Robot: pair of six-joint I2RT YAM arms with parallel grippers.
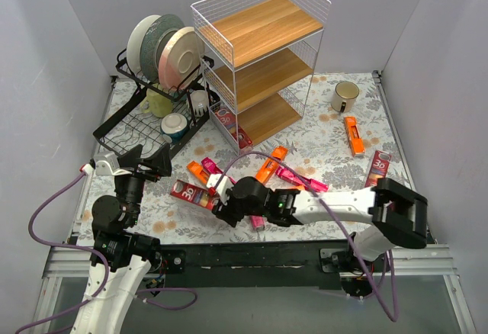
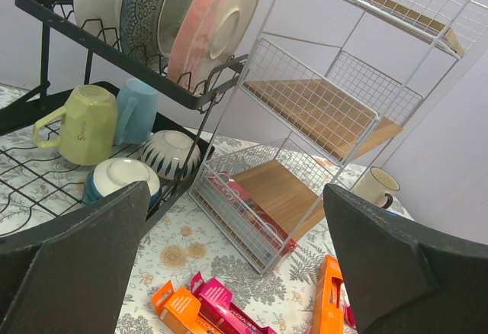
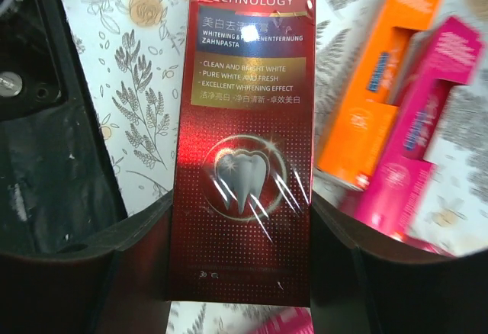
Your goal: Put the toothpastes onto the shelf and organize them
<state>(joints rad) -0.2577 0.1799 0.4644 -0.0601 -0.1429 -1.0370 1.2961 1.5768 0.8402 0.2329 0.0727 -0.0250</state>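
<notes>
Floral surface (image 1: pixel 335 147) under everything. At its back, the three-tier white-wire shelf (image 1: pixel 263 59), with a few dark red toothpastes (image 2: pixel 252 210) in the lowest tier against the mesh. Left of it, a black dish rack (image 1: pixel 145 124) with plates and cups. Near the rack, left end effector (image 1: pixel 150 155) raised, spread wide, gripping nothing. Low near the front edge, right end effector (image 1: pixel 216 199) pinching a dark red carton (image 3: pixel 244 143) by its long sides. Just beside, orange and pink cartons (image 1: pixel 271 168) loose on the surface.
</notes>
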